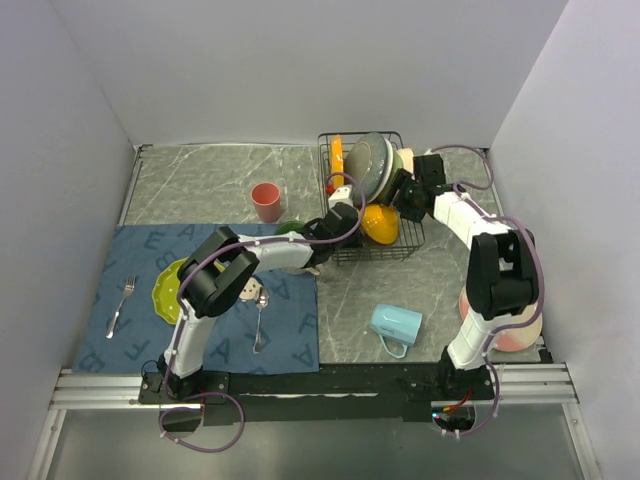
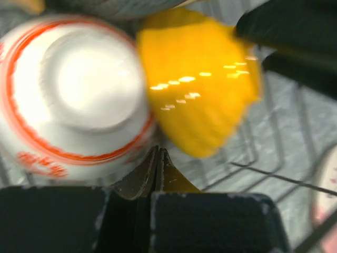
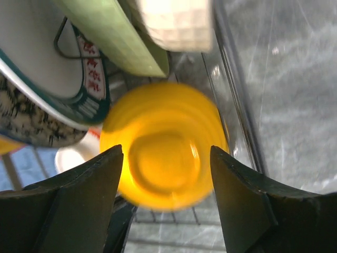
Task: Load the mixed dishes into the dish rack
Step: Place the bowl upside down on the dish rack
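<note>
The rack (image 1: 400, 245) is crowded; open tabletop (image 1: 200, 180) lies upper left. Right fingers (image 3: 89, 184) spread wide flank the orange bowl (image 3: 163, 150). Left fingers (image 2: 139, 182) are pressed together, empty; the left wrist view shows a red-patterned dish (image 2: 79, 95) beside the bowl.

Bright even light; wrist views blurred, orange bowl (image 2: 195, 84) glaring.

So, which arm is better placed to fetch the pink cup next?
Probably left: the pink cup stands left of the dish rack, on that arm's side; the right end effector hangs open around the orange bowl.
</note>
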Tool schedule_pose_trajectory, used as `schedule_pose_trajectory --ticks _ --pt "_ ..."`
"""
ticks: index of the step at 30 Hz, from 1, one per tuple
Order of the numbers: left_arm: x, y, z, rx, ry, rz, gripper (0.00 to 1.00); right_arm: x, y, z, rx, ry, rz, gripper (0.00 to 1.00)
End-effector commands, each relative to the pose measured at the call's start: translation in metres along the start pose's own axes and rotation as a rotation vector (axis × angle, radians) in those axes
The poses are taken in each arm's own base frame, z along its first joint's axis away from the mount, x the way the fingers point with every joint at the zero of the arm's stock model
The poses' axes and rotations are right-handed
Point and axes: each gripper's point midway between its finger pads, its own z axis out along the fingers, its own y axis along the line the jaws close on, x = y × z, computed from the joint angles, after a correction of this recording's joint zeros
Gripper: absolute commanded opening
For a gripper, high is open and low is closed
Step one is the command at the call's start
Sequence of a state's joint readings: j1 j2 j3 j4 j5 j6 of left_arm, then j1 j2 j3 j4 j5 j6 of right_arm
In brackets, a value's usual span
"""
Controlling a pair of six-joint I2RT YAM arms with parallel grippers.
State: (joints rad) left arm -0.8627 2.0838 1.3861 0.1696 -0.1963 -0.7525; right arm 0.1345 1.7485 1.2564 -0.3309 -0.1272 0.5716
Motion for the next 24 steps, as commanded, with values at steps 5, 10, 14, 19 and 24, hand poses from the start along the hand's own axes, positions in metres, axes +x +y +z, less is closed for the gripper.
schedule_pose_trajectory --ticks 5,10,14,19,24 --pt "-0.008 -0.004 -0.03 -0.012 -0.009 0.034 0.03 0.0 0.0 0.008 0.117 -0.025 -0.163 0.78" --pt "-0.029 -0.004 -0.041 -0.017 -0.044 0.004 0.05 0.012 -0.011 -0.003 0.197 -0.017 -0.2 0.72" --pt "-0.041 0.006 -0.04 -0.049 -0.058 -0.028 0.04 0.016 -0.019 -0.02 0.231 -0.016 -0.23 0.7" --pt "-0.049 0.011 -0.041 -0.081 -0.081 -0.035 0.04 0.022 -0.022 -0.026 0.241 0.021 -0.287 0.7" --pt "-0.055 0.011 -0.042 -0.09 -0.099 -0.042 0.04 0.036 -0.015 -0.026 0.207 0.054 -0.356 0.7"
